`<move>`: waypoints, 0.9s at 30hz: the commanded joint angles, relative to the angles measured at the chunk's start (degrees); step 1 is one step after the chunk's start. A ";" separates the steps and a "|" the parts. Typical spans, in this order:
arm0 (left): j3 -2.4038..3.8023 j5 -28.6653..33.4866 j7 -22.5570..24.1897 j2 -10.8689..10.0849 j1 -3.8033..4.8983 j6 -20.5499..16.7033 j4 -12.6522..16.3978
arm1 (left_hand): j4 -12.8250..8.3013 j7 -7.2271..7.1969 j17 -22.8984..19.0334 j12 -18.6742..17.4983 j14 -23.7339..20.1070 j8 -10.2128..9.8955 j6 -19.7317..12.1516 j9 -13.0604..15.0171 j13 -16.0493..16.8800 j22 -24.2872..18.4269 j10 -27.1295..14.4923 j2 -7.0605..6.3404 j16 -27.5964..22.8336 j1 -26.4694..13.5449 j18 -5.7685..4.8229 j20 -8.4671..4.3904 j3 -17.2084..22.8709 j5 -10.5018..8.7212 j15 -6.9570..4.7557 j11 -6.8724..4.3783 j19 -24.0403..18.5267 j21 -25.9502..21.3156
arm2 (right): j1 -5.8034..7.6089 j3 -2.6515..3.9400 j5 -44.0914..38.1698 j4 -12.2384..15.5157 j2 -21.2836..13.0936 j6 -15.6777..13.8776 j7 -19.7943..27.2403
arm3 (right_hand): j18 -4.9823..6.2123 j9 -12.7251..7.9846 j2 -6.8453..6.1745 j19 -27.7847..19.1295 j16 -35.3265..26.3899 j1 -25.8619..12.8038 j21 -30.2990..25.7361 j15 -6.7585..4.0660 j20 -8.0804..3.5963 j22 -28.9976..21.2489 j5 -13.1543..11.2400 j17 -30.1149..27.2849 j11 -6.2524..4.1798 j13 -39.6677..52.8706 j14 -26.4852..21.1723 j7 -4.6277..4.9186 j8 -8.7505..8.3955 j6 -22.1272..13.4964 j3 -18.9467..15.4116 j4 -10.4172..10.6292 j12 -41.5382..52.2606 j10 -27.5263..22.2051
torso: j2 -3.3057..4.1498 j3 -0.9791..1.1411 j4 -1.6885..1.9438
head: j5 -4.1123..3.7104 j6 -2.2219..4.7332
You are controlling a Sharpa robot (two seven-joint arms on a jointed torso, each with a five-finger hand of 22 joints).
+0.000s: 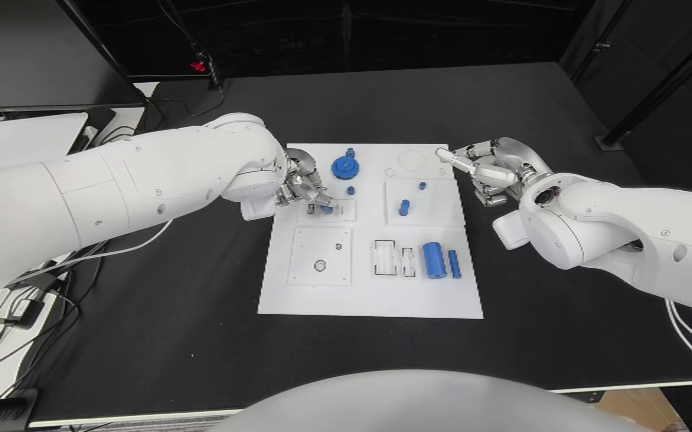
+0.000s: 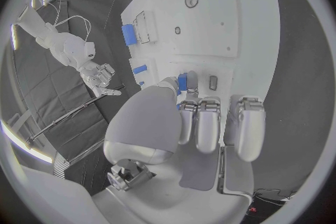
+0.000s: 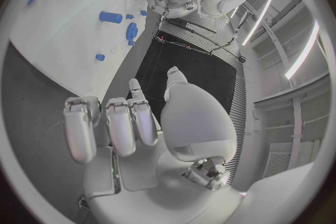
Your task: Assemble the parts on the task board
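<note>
Left hand (image 1: 307, 190) low over left-middle of task board (image 1: 369, 297), fingers curled, pinching small blue part (image 2: 183, 82) against board, likely seating it. Right hand (image 1: 488, 167) hangs off board's far-right edge, fingers apart, empty, likely waiting. Board white, flat on desk (image 1: 173, 332); blue cylinder (image 1: 433, 259) lies near-right, round blue part (image 1: 345, 166) far-centre.

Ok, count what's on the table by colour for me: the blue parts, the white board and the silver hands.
Blue parts: 8, though the tiny ones are hard to tell
White task board: 1
Silver hands: 2, left hand and right hand
Total: 11
</note>
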 commanded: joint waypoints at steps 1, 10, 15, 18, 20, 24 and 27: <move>0.03 0.05 0.50 -0.62 0.27 0.75 0.43 | -3.13 -1.07 15.10 -0.30 5.89 -0.29 1.43 3.33 15.09 15.09 6.19 4.31 0.05 4.91 -0.36 -0.43 3.95 0.26 -0.15 -0.03 5.88 0.18 | 0.04 0.00 0.06 0.04 0.02 0.24 -0.01 | -0.86 -0.06 0.37 6.06 0.14 0.25 0.19 0.48 0.25 15.10 0.18 15.09 0.41 15.09 6.06 0.08 0.29 -0.45 -0.27 0.08 0.15 6.17 | 0.06 0.00 0.04 | -0.05 -0.02; 0.02 0.04 0.30 -0.72 0.42 0.70 -0.15 | -2.94 -1.08 15.10 -0.30 5.89 -0.50 1.58 3.69 15.09 15.09 6.19 3.86 0.05 4.75 -0.36 -0.41 4.94 0.23 -0.15 -0.04 5.88 0.18 | 0.00 -0.02 0.06 -0.09 0.14 0.33 -0.04 | -0.86 -0.07 0.48 6.06 0.14 0.18 0.19 0.48 0.25 15.10 0.18 15.09 0.42 15.09 6.06 0.08 0.35 -0.50 -0.32 0.09 0.15 6.17 | 0.05 -0.05 -0.08 | 0.36 -0.09; 0.02 0.04 -0.23 -0.20 0.30 0.64 -0.49 | -2.87 -1.07 15.10 -0.30 5.89 -0.66 1.58 3.92 15.09 15.09 6.19 3.59 0.05 4.66 -0.36 -0.39 5.55 0.18 -0.16 -0.03 5.88 0.18 | -0.01 -0.02 0.07 -0.04 0.15 0.39 -0.02 | -0.86 -0.08 0.59 6.06 0.14 0.07 0.19 0.48 0.25 15.10 0.16 15.09 0.42 15.09 6.06 0.09 0.42 -0.57 -0.41 0.10 0.15 6.17 | 0.04 -0.02 -0.01 | 0.42 -0.10; 0.01 0.03 -0.44 -0.03 0.16 0.29 -0.68 | -2.88 -1.06 15.10 -0.30 5.89 -0.74 1.54 4.03 15.09 15.09 6.19 3.46 0.05 4.66 -0.36 -0.37 5.85 0.16 -0.16 -0.03 5.88 0.18 | -0.01 -0.03 0.07 -0.06 0.13 0.40 -0.03 | -0.86 -0.08 0.59 6.06 0.14 0.07 0.19 0.48 0.25 15.10 0.16 15.09 0.42 15.09 6.06 0.09 0.42 -0.57 -0.41 0.10 0.15 6.17 | 0.03 0.01 0.01 | 0.45 -0.17; 0.01 0.02 -0.60 0.08 0.07 0.05 -0.85 | -2.88 -1.06 15.10 -0.30 5.89 -0.76 1.53 4.06 15.09 15.09 6.19 3.42 0.05 4.65 -0.36 -0.37 5.92 0.16 -0.16 -0.02 5.88 0.18 | -0.02 -0.03 0.07 -0.10 0.17 0.41 -0.03 | -0.86 -0.08 0.59 6.06 0.14 0.07 0.19 0.48 0.25 15.10 0.16 15.09 0.42 15.09 6.06 0.09 0.42 -0.57 -0.41 0.10 0.15 6.17 | 0.01 -0.03 -0.02 | 0.46 -0.19; 0.01 -0.44 -0.46 0.46 -0.22 0.14 -1.38 | -2.88 -1.04 15.10 -0.30 5.89 -0.81 1.52 4.15 15.09 15.09 6.19 3.31 0.05 4.64 -0.36 -0.34 6.15 0.13 -0.15 -0.02 5.88 0.18 | -0.02 -0.03 0.07 -0.13 0.26 0.45 -0.03 | -0.86 -0.08 0.62 6.06 0.14 0.00 0.19 0.48 0.25 15.10 0.15 15.09 0.42 15.09 6.06 0.09 0.45 -0.60 -0.46 0.10 0.15 6.17 | 0.02 -0.05 -0.06 | 0.57 -0.21; 0.01 -0.65 -0.35 0.86 -0.45 0.40 -1.87 | -2.87 -1.03 15.10 -0.30 5.89 -0.83 1.52 4.20 15.09 15.09 6.19 3.25 0.05 4.62 -0.36 -0.33 6.24 0.09 -0.15 -0.01 5.88 0.18 | -0.03 -0.03 0.07 -0.12 0.30 0.36 -0.05 | -0.86 -0.08 0.66 6.06 0.14 -0.05 0.19 0.49 0.25 15.10 0.14 15.09 0.43 15.09 6.06 0.10 0.47 -0.63 -0.50 0.11 0.15 6.17 | 0.03 -0.04 -0.02 | 0.61 -0.18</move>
